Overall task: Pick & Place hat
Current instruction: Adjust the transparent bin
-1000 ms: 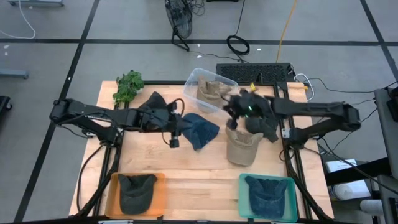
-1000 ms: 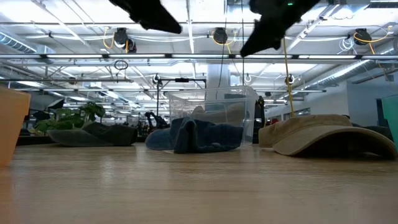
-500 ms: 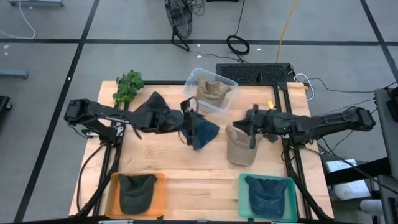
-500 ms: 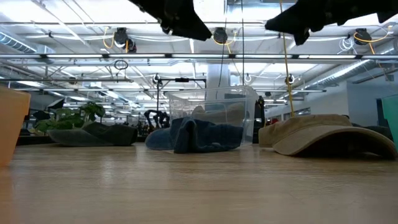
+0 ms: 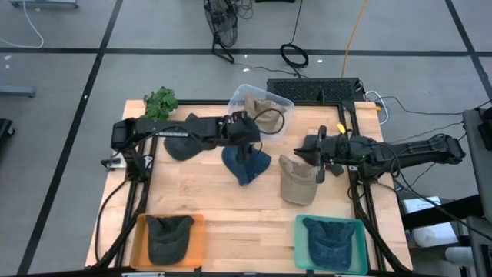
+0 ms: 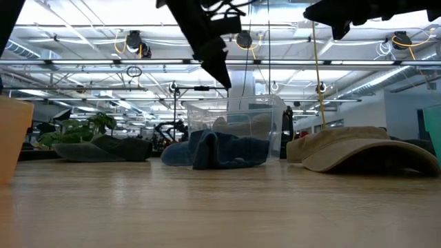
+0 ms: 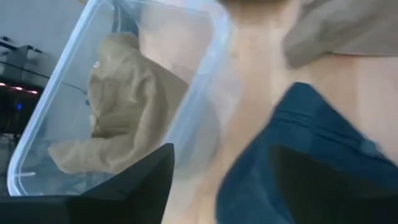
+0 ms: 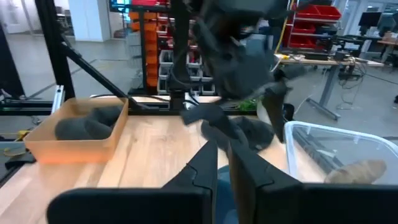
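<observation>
Over table (image 5: 207, 201), left claw (image 7: 217, 177) gapes above blue hat (image 7: 311, 162).

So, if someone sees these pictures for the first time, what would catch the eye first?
Probably the left gripper hanging with open jaws over the crumpled blue hat at the table's middle, beside the clear bin holding a tan hat. Next, two bright trays at the near edge: an orange tray with a dark hat and a teal tray with a blue one.

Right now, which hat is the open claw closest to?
The loose blue hat in the middle of the table. The left gripper hangs open right above it, while the other blue hat sits in the green tray.
</observation>
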